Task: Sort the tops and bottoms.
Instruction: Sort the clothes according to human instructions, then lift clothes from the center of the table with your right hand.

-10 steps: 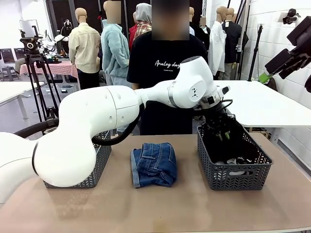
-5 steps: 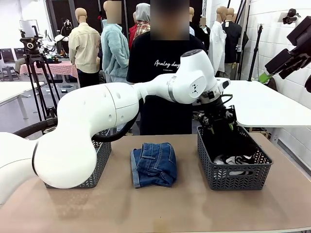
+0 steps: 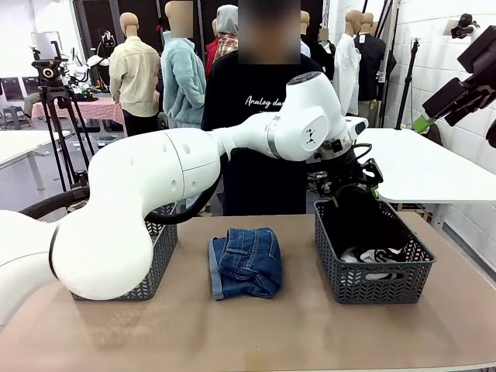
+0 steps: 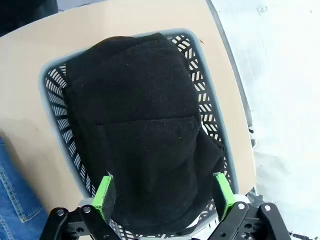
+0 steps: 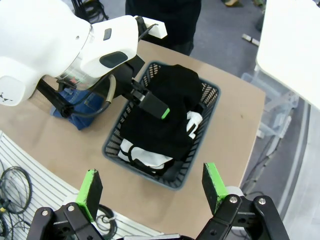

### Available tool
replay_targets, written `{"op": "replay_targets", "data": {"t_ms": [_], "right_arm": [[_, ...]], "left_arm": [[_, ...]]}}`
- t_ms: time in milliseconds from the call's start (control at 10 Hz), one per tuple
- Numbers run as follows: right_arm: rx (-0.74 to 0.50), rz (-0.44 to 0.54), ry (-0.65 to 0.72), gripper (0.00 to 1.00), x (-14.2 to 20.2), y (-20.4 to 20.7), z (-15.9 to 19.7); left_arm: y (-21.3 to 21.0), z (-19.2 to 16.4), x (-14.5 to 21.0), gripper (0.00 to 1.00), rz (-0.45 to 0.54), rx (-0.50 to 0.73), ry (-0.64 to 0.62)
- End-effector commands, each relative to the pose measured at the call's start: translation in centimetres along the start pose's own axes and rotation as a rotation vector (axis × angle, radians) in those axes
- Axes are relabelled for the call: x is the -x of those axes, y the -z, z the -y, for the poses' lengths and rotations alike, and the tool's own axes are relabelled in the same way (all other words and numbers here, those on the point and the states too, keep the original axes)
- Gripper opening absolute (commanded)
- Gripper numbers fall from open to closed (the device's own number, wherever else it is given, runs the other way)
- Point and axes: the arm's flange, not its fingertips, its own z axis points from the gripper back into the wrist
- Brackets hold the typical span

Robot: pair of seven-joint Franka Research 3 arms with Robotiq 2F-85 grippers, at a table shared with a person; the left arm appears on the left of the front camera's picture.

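A black top [image 4: 145,130] lies bunched in the grey right basket [image 3: 372,280], over a white top with thin black edging [image 5: 145,156]. My left gripper [image 4: 163,196] hangs open just above this basket, nothing between its green pads, apart from the cloth; in the front view this left gripper [image 3: 353,182] sits over the basket's far end. Folded blue jeans [image 3: 245,262] rest on the table's middle. My right gripper [image 5: 151,189] is open and empty, held high over the table's right side, looking down on the basket.
A second grey basket [image 3: 160,260] stands at the left, mostly hidden behind my left arm. A person in a black lettered T-shirt [image 3: 260,101] stands at the far edge. A white table [image 3: 422,163] lies beyond on the right.
My left gripper has risen out of the right basket, leaving the black top lying inside. The jeans and the right arm have not moved.
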Motion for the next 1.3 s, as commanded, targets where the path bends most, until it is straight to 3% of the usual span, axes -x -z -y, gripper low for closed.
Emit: {"op": "replay_targets", "data": {"t_ms": [0,1200], "right_arm": [[-0.001,-0.001,-0.006,1.0,0.06,0.05,0.12],[-0.001,-0.001,-0.006,1.0,0.06,0.05,0.12]], "left_arm": [[0.2,-0.09,0.06,1.0,-0.005,-0.004,0.0],[0.2,-0.09,0.06,1.0,-0.005,-0.004,0.0]]}}
